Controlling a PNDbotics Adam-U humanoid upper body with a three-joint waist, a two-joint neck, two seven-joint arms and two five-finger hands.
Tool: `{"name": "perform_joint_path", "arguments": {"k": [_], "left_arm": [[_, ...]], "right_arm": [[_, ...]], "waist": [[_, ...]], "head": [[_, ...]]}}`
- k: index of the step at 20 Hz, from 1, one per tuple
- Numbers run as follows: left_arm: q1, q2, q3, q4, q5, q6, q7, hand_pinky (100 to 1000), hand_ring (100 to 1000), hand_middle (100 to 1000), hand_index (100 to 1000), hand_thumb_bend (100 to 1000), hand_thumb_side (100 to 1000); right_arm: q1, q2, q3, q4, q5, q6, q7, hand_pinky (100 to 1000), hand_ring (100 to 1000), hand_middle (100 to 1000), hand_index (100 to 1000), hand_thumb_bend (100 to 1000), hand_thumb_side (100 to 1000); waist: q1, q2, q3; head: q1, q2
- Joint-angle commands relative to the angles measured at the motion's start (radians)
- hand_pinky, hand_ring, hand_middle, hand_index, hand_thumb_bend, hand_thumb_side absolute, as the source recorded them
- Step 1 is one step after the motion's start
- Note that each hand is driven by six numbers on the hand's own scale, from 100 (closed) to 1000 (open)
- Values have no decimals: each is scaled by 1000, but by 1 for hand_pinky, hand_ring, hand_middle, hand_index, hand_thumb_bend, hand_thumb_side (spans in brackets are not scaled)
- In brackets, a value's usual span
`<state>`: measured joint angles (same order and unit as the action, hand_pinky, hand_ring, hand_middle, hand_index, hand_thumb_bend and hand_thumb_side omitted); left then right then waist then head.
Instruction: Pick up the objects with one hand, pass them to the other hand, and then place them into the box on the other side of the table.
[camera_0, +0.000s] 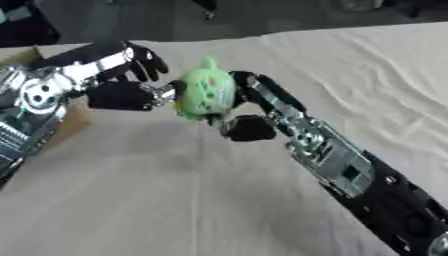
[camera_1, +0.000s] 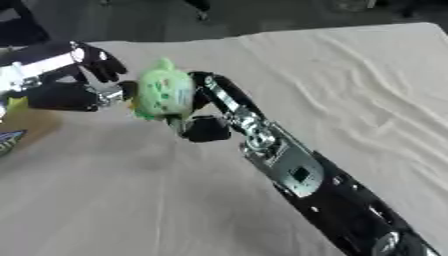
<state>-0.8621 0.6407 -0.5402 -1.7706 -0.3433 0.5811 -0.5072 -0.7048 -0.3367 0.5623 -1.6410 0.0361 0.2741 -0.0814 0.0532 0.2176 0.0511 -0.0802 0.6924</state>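
- A printed label shows at the left edge of the right eye view, but no brand or writing can be read in either view.
- The green object is a rounded, soft-looking lump, pale green with a small point at its top and a faint reddish spot on its face; what it is cannot be told. It sits in the upper middle of the frame, held above the bench.
- The bench is covered in a light beige cloth, smooth in the lower left and creased into ridges towards the right side.
- The right robot hand, black with a silver forearm running in from the lower right corner, has its fingers curled round the green object from the right and from below.
- The left robot hand comes in from the upper left of the frame, black with silver joints. Its fingers are spread and mostly straight, with the tips at or just beside the left side of the green object; whether they touch it cannot be told.
- A brown cardboard box shows at the left edge, partly hidden behind the left arm.
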Motion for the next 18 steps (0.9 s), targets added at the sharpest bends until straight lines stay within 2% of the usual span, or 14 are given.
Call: {"name": "perform_joint_path", "arguments": {"k": [1, 11, 18], "left_arm": [[-20, 3, 1, 12, 15, 8, -9, 673, 766, 691, 826, 341, 773], [-26, -21, -7, 23, 57, 8, -23, 679, 773, 691, 822, 424, 805], [-32, -39, -16, 31, 68, 1, -38, 681, 774, 692, 823, 430, 809]], "right_arm": [[-22, -1, -4, -31, 5, -2, -5, 676, 528, 471, 554, 100, 100], [-24, 1, -3, -36, 10, 0, -11, 660, 525, 469, 551, 100, 100], [-24, 5, -1, -40, 10, -1, -12, 655, 524, 467, 547, 100, 100]], "waist": [[-1, -17, 0], [-2, -17, 0], [-2, -16, -2]], "head": [[5, 2], [9, 3], [11, 5]]}}
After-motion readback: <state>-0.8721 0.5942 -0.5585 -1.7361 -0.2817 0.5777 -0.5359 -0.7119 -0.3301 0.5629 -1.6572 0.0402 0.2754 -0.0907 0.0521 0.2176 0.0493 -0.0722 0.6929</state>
